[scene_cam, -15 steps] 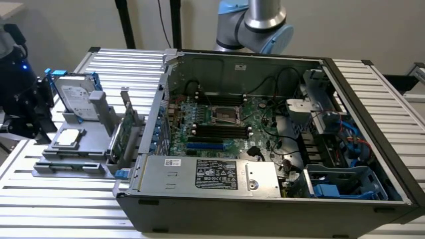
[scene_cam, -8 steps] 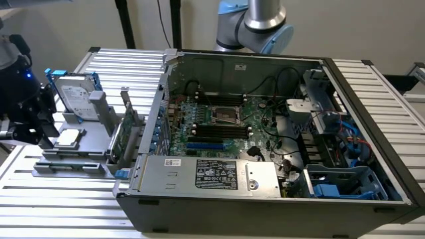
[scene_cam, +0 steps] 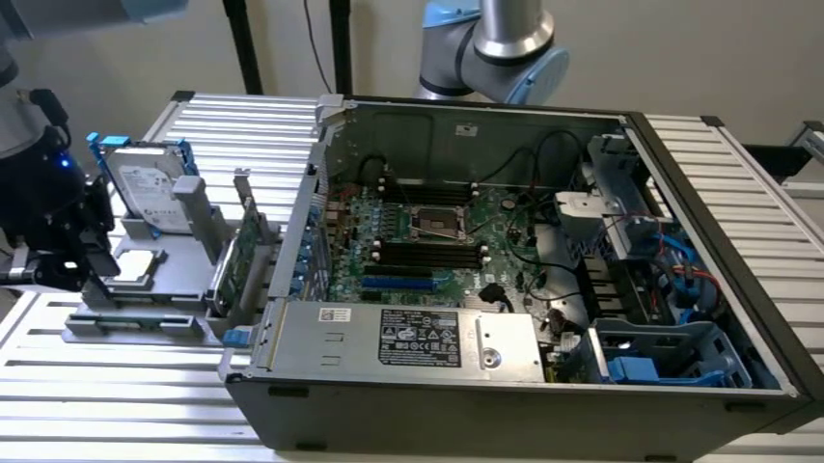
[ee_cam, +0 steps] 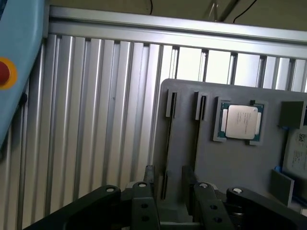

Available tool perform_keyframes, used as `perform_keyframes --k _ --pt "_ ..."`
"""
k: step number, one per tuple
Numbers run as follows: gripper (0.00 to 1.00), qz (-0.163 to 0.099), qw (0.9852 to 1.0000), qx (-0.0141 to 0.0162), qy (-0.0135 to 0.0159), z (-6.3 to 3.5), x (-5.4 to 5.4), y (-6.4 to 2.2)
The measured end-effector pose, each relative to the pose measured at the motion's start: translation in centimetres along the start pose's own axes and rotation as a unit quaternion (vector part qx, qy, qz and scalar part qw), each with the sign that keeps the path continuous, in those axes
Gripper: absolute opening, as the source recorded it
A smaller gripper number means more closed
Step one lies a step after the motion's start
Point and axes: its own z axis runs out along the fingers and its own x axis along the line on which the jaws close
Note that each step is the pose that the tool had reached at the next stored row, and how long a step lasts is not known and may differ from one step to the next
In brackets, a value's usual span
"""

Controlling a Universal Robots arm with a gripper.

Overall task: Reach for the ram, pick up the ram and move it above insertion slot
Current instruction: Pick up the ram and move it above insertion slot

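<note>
Ram [ee_cam: 168, 143] stands edge-on in a slot of the grey holder [ee_cam: 211, 163], at the exterior view's left of the computer case [scene_cam: 515, 405]. The gripper [ee_cam: 168, 171] straddles it with fingers apart, and a processor [ee_cam: 240, 121] and hard drive [scene_cam: 142, 183] sit close by.

The ribbed silver aluminium table [ee_cam: 96, 124] has a smooth, softly shining finish. The flat grey plastic holder tray [ee_cam: 240, 167] looks matt. The square processor chip [ee_cam: 241, 121] has a satin-bright metal lid. The black gripper [ee_cam: 168, 171] is matt, with bright metal pins.
</note>
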Motion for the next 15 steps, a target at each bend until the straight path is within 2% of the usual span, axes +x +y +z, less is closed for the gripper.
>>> perform_keyframes --k 15 --pt "0.36 0.0 1.0 -0.0001 0.0001 2.73 0.2 -0.01"
